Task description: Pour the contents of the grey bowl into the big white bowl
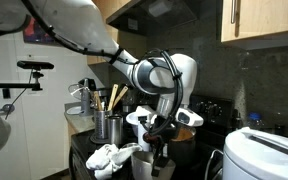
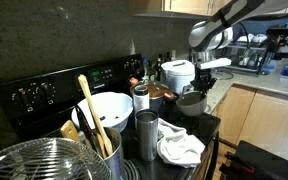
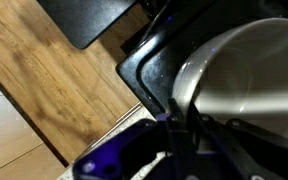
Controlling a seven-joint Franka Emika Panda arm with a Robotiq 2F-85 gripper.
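A kitchen stove (image 2: 39, 92), seen in an exterior view: the grey bowl (image 2: 192, 103) is held at the front corner of the black cooktop, with the gripper (image 2: 196, 89) lowered onto it from above. In the wrist view, the gripper (image 3: 184, 130) is seen with its fingers drawn together on the thin rim of the grey bowl (image 3: 249, 75), whose pale, shiny inside fills the right of the picture (whether the bowl is resting on the cooktop or has been raised off it cannot be told). Wooden flooring (image 3: 54, 95) is shown beyond the cooktop's edge.

The big white bowl (image 2: 104, 108) is set upright further along the stove, well apart from the grey bowl. Between the two, a metal cup (image 2: 147, 135) and a crumpled white cloth (image 2: 180, 147) are seen. Wooden spoons (image 2: 88, 105) are stood in a holder in the foreground. A boxy white appliance (image 2: 176, 72) is placed behind the grey bowl.
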